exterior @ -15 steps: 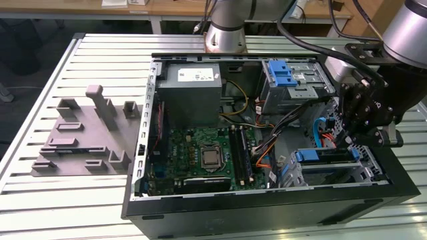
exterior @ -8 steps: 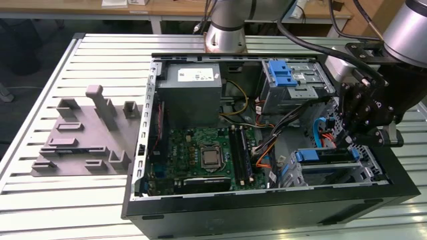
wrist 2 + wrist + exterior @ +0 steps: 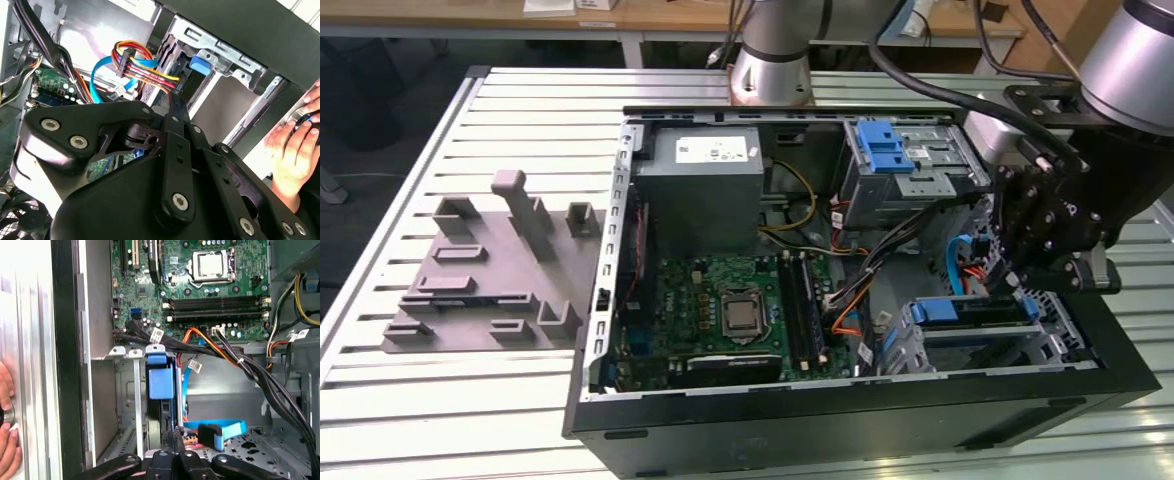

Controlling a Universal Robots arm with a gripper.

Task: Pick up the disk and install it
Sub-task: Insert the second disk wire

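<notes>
Sitting upright in the case's drive cage (image 3: 131,390), the disk (image 3: 161,390).

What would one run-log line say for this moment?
gripper: inside computer case | disk: seated in drive cage | hand: outside case

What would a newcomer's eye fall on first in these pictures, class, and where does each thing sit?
The open computer case on the slatted table, its green motherboard bare in the middle. The black gripper hangs at the exterior view's right, by the drive cage where the blue-railed disk stands on edge. In both wrist views, a hand rests outside the case.
</notes>
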